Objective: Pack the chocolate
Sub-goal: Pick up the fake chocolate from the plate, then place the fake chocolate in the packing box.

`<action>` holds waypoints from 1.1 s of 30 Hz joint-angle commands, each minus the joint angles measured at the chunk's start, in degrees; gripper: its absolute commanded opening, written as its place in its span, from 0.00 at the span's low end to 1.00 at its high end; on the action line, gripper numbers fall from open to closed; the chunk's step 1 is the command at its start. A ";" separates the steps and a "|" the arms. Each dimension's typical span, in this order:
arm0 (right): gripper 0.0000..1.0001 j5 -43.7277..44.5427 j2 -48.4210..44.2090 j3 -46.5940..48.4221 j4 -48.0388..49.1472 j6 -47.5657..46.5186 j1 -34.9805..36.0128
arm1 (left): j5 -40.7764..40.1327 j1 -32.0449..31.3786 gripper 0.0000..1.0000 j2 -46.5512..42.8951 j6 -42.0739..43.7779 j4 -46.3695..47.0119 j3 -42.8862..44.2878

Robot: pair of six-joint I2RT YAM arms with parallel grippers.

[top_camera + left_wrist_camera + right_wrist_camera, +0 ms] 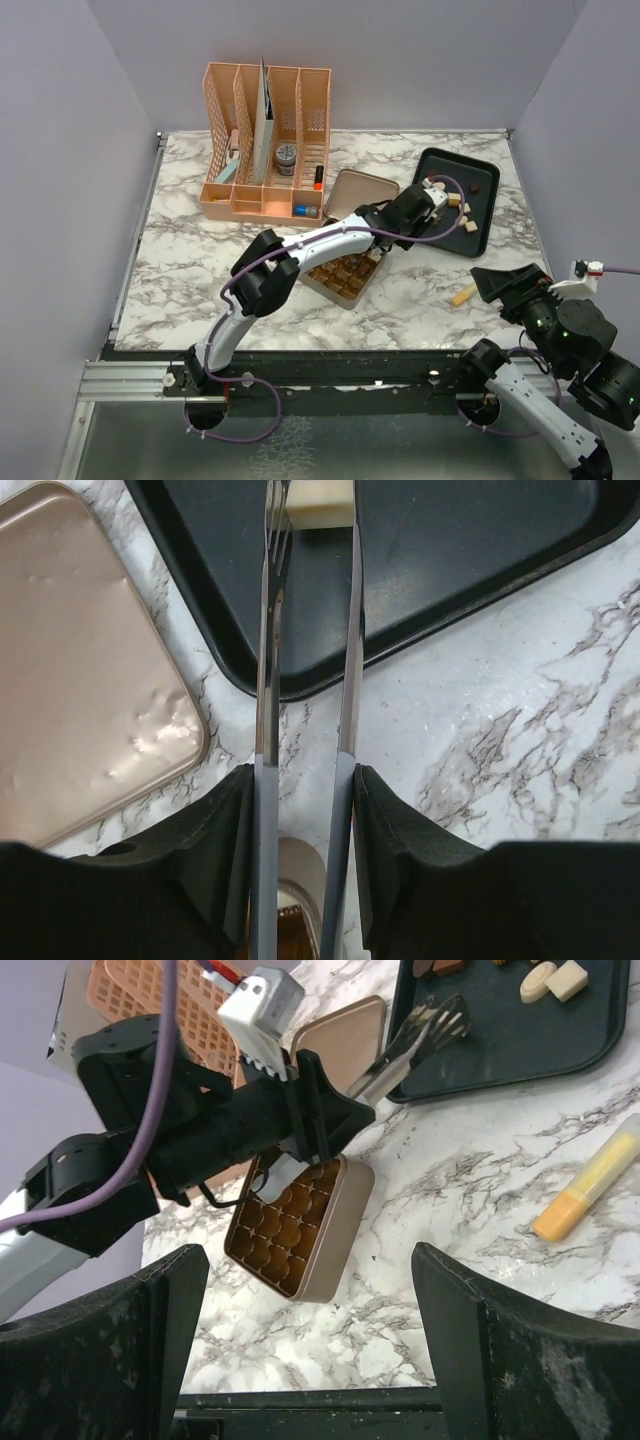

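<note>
Packing looks partway done: the gold tin [335, 1240], centre frame, seems partly filled; loose chocolate [462, 205] lies on the black tray [490, 170], upper right; the left gripper [312, 525] straddles a cream piece [318, 505], pinch unclear; the right gripper [305, 1260] gapes empty.

High overview, wrist close-ups sharing tray [450, 172]

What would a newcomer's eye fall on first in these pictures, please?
The left arm stretches across the marble table, its fork-tipped end effector over the black tray at back right, a cream-white chocolate piece between its jaws. Under the arm, mid-table, sits the open gold tin with its grid of compartments.
</note>
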 commanded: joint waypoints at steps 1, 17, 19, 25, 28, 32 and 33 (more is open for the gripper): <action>0.87 0.91 -0.75 -0.77 -0.46 0.56 -0.19 | -1.29 0.20 0.33 -7.10 -2.25 0.21 -1.15; 0.87 -0.90 3.69 -5.24 -0.50 1.25 -0.19 | -2.67 4.56 0.31 -24.97 -6.25 -4.74 -16.43; 0.87 -1.52 6.13 -6.23 0.22 1.26 -0.14 | -2.63 5.24 0.31 -28.38 -6.66 -5.78 -19.62; 0.87 -4.54 16.23 -10.31 5.16 1.58 -0.19 | -4.45 7.64 0.31 -36.27 -7.30 -9.77 -26.18; 0.87 -6.35 21.52 -11.45 8.53 1.87 -0.19 | -5.03 8.73 0.31 -39.03 -8.30 -11.60 -28.00; 0.87 -6.19 29.36 -11.72 13.04 0.91 -0.19 | -5.87 9.20 0.31 -41.35 -10.64 -12.43 -30.61; 0.87 -6.09 31.56 -11.29 14.20 0.53 -0.19 | -6.52 9.29 0.31 -41.65 -11.17 -12.76 -31.07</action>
